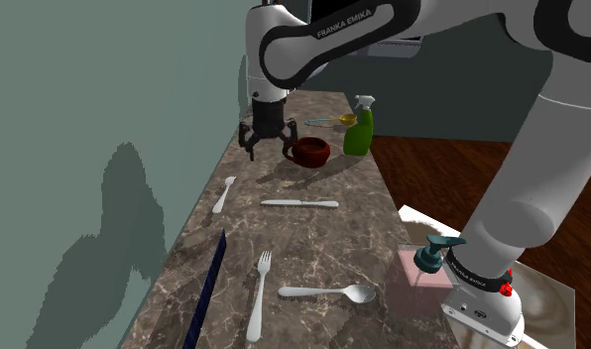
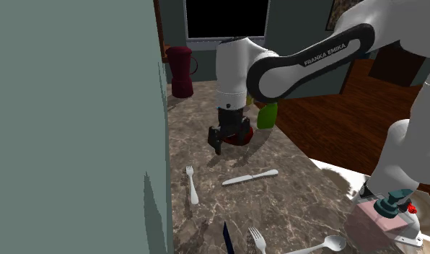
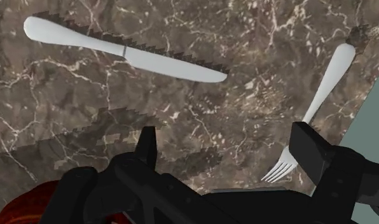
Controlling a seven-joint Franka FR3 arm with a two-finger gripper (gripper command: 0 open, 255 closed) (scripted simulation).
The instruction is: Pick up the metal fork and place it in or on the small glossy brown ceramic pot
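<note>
Pincer is hovering spread, empty. In the shoulder view, brown pot is sitting at its 3 o'clock, wall-side fork at 7 o'clock. Arm is displaying "FRANKA EMIKA".

A table knife is laid across the middle of the brown marbled worktop. A spoon is laid toward the near end, and a dark blue rod lies along the wall edge there. A green spray bottle is stood at the far open edge. A pink pump dispenser is set at the near open edge, and a dark red jug is stood at the far end by the wall.
</note>
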